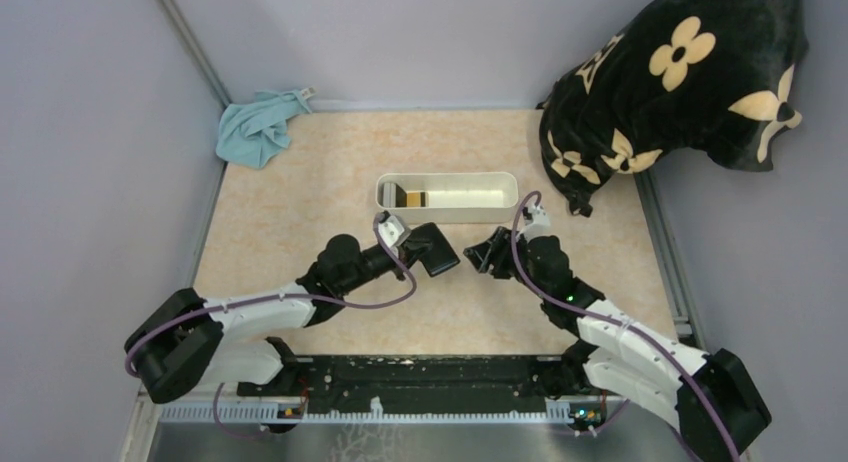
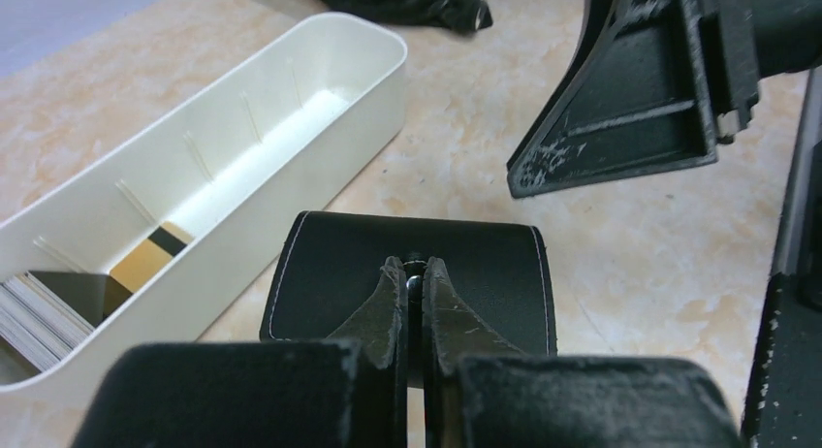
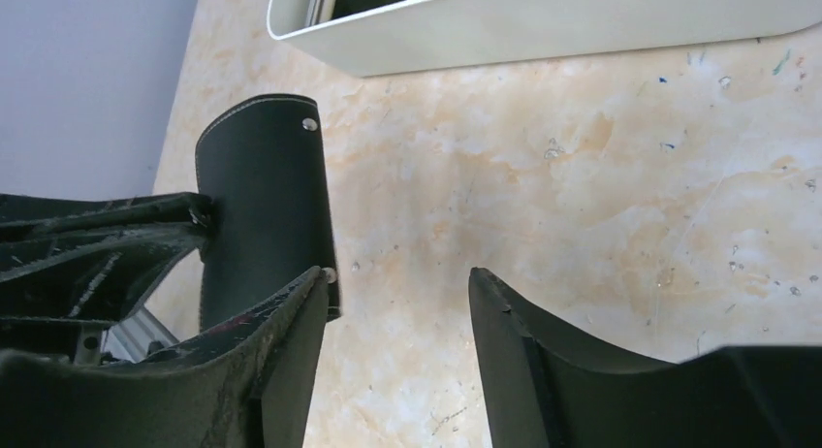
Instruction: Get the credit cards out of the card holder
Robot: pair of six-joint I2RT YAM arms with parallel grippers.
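Holder (image 1: 432,250) lies mid-table, just near of the tray (image 1: 450,218), pinched in the left gripper (image 2: 414,273). At its right the right gripper (image 3: 397,288) is spread wide; it should enter squarely and nip only 1 card.

A beige, marbled surface (image 1: 300,212), flecked with small marks, carries three things: a white oblong tray (image 1: 470,215) lying crosswise past the middle, a crumpled light-blue cloth (image 1: 258,130) in the far left corner, and, well apart from it, a black cushion (image 1: 680,82) with cream flowers slumped over the far right corner.
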